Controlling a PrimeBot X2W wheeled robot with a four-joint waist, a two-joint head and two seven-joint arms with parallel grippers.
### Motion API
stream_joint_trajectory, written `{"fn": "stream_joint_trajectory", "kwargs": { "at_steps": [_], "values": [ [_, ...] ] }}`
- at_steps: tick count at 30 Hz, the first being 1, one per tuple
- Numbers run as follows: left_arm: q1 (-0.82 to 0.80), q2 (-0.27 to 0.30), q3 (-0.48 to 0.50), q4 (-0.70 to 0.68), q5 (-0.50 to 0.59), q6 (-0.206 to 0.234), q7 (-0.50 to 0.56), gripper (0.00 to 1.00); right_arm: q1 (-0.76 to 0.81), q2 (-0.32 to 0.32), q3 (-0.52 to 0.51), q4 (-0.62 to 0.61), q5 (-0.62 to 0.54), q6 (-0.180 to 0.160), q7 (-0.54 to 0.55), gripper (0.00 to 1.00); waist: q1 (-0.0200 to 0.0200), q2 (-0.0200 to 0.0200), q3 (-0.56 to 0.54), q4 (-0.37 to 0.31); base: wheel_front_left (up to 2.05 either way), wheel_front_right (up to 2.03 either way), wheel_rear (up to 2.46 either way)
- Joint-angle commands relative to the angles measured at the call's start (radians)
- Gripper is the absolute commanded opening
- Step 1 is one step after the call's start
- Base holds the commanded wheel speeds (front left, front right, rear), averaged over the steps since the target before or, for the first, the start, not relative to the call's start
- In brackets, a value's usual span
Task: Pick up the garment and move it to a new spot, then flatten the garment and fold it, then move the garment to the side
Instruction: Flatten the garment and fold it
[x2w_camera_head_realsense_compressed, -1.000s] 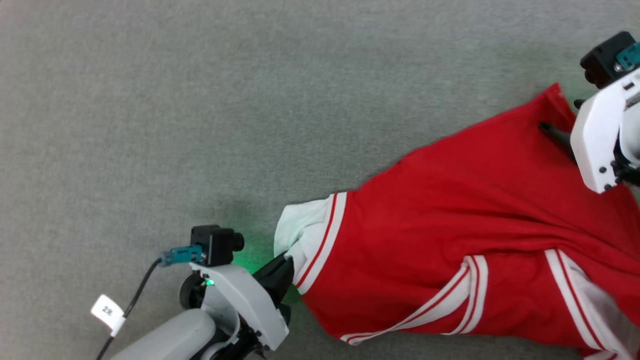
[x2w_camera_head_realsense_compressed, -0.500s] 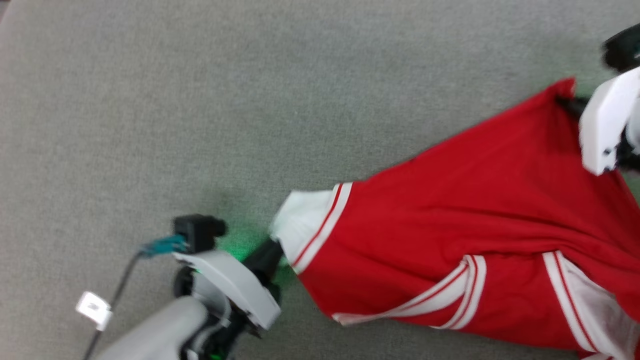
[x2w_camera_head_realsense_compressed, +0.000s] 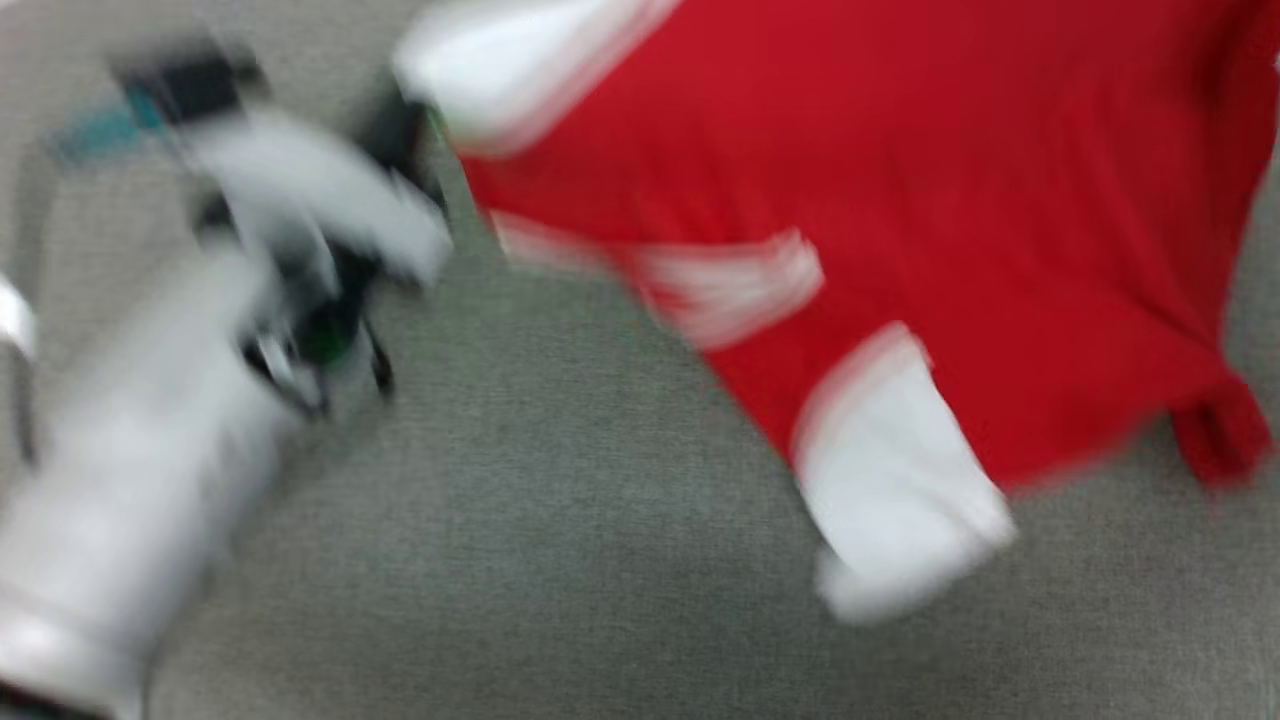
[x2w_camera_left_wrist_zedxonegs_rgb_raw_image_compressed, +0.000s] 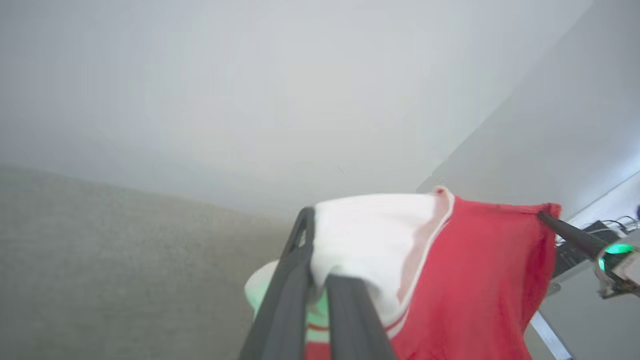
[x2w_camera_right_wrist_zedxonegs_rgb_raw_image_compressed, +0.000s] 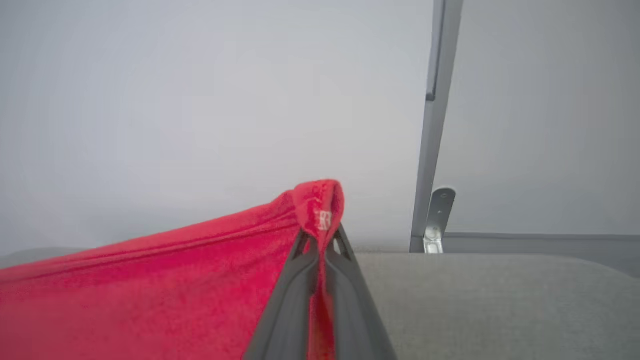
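Note:
The garment (x2w_camera_head_realsense_compressed: 900, 150), a red T-shirt with white sleeve ends, is stretched across the top right of the blurred head view, one white sleeve (x2w_camera_head_realsense_compressed: 890, 500) hanging low. My left gripper (x2w_camera_head_realsense_compressed: 410, 120) is at its left end. In the left wrist view that gripper (x2w_camera_left_wrist_zedxonegs_rgb_raw_image_compressed: 320, 260) is shut on the white sleeve end of the garment (x2w_camera_left_wrist_zedxonegs_rgb_raw_image_compressed: 475, 280). The right gripper's finger (x2w_camera_left_wrist_zedxonegs_rgb_raw_image_compressed: 575, 237) holds the far red corner there. Seen from the right wrist, my right gripper (x2w_camera_right_wrist_zedxonegs_rgb_raw_image_compressed: 321, 237) is shut on a bunched red corner of the garment (x2w_camera_right_wrist_zedxonegs_rgb_raw_image_compressed: 150, 290).
A grey carpet-like surface (x2w_camera_head_realsense_compressed: 600, 550) lies under the garment. A pale wall (x2w_camera_left_wrist_zedxonegs_rgb_raw_image_compressed: 250, 75) stands behind it. A grey metal post (x2w_camera_right_wrist_zedxonegs_rgb_raw_image_compressed: 435, 125) with a bracket (x2w_camera_right_wrist_zedxonegs_rgb_raw_image_compressed: 437, 220) rises beyond the surface's edge on the right.
The right gripper has shut on the garment's red corner. The arms and garment have moved, blurred in the head view. The garment now hangs stretched between both grippers, a white sleeve dangling.

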Motion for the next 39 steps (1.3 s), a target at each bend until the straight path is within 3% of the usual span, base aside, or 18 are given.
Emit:
{"fn": "stream_joint_trajectory", "kwargs": {
  "at_steps": [1,12,20,27,33,39],
  "values": [
    [-0.064,0.002,0.02,0.041,0.011,-0.001,-0.008,0.0,-0.043,0.006,-0.022,0.023,-0.008,-0.002,-0.026,0.0,0.0,0.0,0.026,-0.022,0.0,0.0,0.0],
    [-0.669,-0.057,0.123,0.442,0.122,-0.046,-0.07,0.0,-0.43,0.064,-0.138,0.197,-0.058,-0.005,-0.24,0.0,0.0,0.0,0.128,-0.094,0.0,0.0,0.0],
    [-0.798,-0.106,0.148,0.588,0.185,-0.109,-0.082,0.0,-0.498,0.093,-0.131,0.27,-0.089,-0.005,-0.281,0.0,0.0,0.0,0.132,-0.107,0.0,0.0,0.0],
    [-0.648,-0.153,0.162,0.586,0.157,-0.145,-0.081,0.0,-0.368,0.113,-0.085,0.241,-0.068,-0.004,-0.227,0.0,0.0,0.0,0.111,-0.1,0.0,0.0,0.0],
    [-0.348,-0.123,0.166,0.337,0.175,-0.147,-0.077,0.0,-0.164,0.072,-0.003,0.098,-0.019,-0.002,-0.153,0.0,0.0,0.0,0.073,-0.091,0.0,0.0,0.0],
    [0.012,-0.112,0.287,0.102,0.169,-0.147,-0.078,0.0,0.066,-0.014,0.051,-0.083,0.076,-0.002,-0.107,0.0,0.0,0.0,0.024,-0.094,0.0,0.0,0.0]
  ]
}}
